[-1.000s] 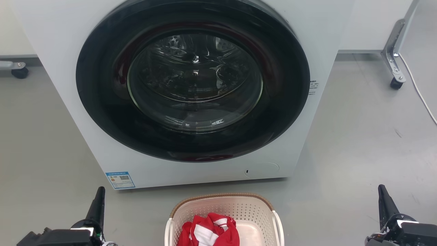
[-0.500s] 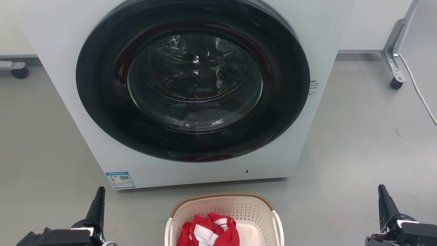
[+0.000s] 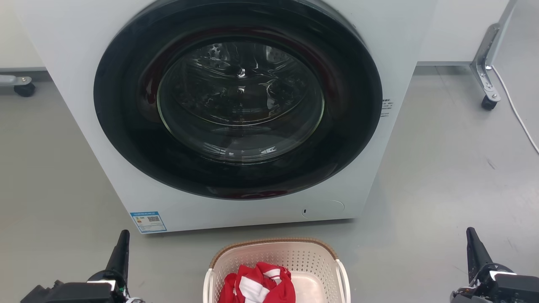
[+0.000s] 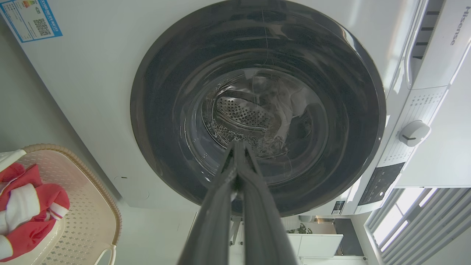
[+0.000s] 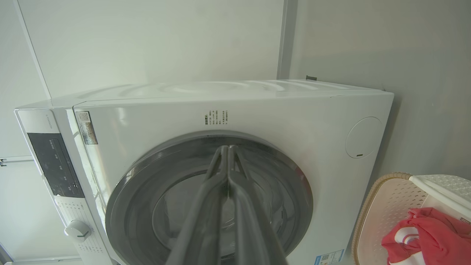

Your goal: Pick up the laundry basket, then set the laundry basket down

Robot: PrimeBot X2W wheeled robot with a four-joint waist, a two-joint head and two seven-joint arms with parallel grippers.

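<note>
The laundry basket [image 3: 278,254], cream-white and perforated with a brown woven-look rim, stands on the floor at the bottom centre, just in front of the washing machine. Red and white cloth [image 3: 257,286] lies inside it. The basket also appears at the left edge of the left wrist view [image 4: 86,206] and at the right edge of the right wrist view [image 5: 386,213]. My left gripper [image 3: 123,236] is well to the basket's left, my right gripper [image 3: 471,235] far to its right. Both are shut with fingertips together [image 4: 237,145] [image 5: 228,149] and hold nothing.
A white front-loading washing machine [image 3: 236,109] with a closed dark round door stands right behind the basket. A caster frame [image 3: 486,80] and a white cable [image 3: 518,113] are at the back right, another caster [image 3: 23,86] at the back left. Grey floor lies to both sides.
</note>
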